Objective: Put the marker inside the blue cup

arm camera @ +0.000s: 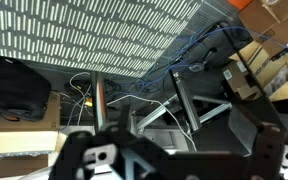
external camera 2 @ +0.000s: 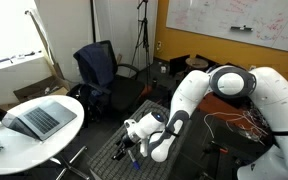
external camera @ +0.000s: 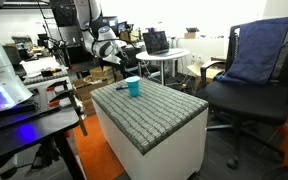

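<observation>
The blue cup (external camera: 133, 87) stands upright near the far edge of the grey padded block (external camera: 154, 110). A small dark-blue marker (external camera: 121, 88) lies on the block just beside the cup. My gripper (external camera: 112, 62) hangs behind and above the block's far edge, apart from both. It also shows in an exterior view (external camera 2: 124, 150), high over the block's end. In the wrist view the block's patterned top (arm camera: 94, 35) fills the upper part; cup and marker are out of view there. The dark jaws (arm camera: 174, 140) look spread with nothing between them.
A black office chair (external camera: 249, 90) with a blue cloth stands beside the block. A round white table (external camera 2: 39, 125) with a laptop stands behind. A black bench with equipment (external camera: 24, 105) is on the other side. Cables and metal frame legs (arm camera: 184, 100) lie on the floor below the gripper.
</observation>
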`<state>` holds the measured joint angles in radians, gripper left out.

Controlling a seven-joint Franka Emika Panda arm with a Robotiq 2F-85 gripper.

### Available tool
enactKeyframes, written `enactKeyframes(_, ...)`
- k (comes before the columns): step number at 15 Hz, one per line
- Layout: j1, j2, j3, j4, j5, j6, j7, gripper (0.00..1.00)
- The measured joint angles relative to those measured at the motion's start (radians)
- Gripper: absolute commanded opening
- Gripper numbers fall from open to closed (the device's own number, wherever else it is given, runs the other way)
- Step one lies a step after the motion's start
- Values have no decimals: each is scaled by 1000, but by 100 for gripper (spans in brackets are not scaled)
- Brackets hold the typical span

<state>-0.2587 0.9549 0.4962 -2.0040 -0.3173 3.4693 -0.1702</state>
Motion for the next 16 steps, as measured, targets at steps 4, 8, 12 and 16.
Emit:
enactKeyframes(4, 61, -9, -39, 18, 82, 0, 88, 100)
enactKeyframes(8, 165, -37, -116, -11, 205, 0, 162, 100)
enactKeyframes(12, 286, -94, -197, -65, 327, 0, 217, 100)
enactKeyframes(16, 406, -150, -271, -128, 430, 0, 251, 100)
